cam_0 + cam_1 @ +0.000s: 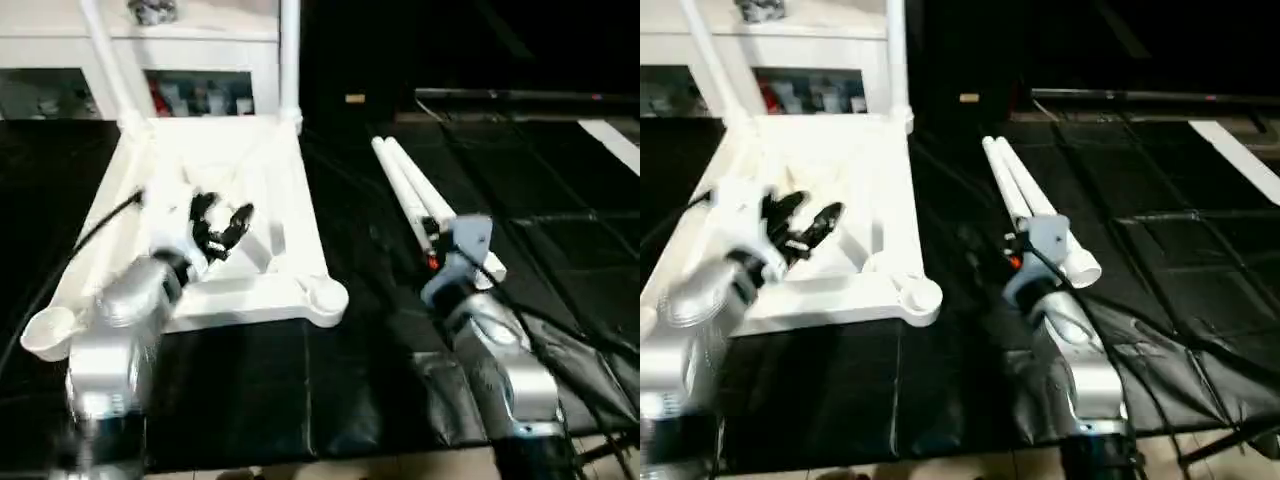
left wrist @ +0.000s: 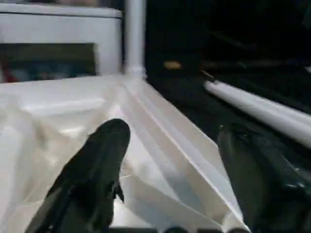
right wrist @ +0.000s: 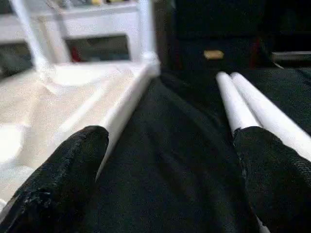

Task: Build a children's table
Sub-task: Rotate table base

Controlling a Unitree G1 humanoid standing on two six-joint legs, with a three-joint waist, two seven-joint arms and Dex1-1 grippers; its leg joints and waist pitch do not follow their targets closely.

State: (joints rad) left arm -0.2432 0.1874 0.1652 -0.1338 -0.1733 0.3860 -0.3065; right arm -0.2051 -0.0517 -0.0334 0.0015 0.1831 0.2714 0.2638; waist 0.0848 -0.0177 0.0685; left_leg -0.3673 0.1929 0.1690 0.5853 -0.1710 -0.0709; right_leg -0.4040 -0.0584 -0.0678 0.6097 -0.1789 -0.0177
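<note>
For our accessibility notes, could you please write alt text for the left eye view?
An upside-down white tabletop lies on a black mat with two legs standing in its far corner sockets. The open left gripper hovers over its ribbed underside, and two loose legs lie beside the right arm.

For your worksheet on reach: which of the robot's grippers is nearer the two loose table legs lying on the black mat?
Right. The right gripper hovers beside the loose legs; the left gripper is over the upturned tabletop.
</note>
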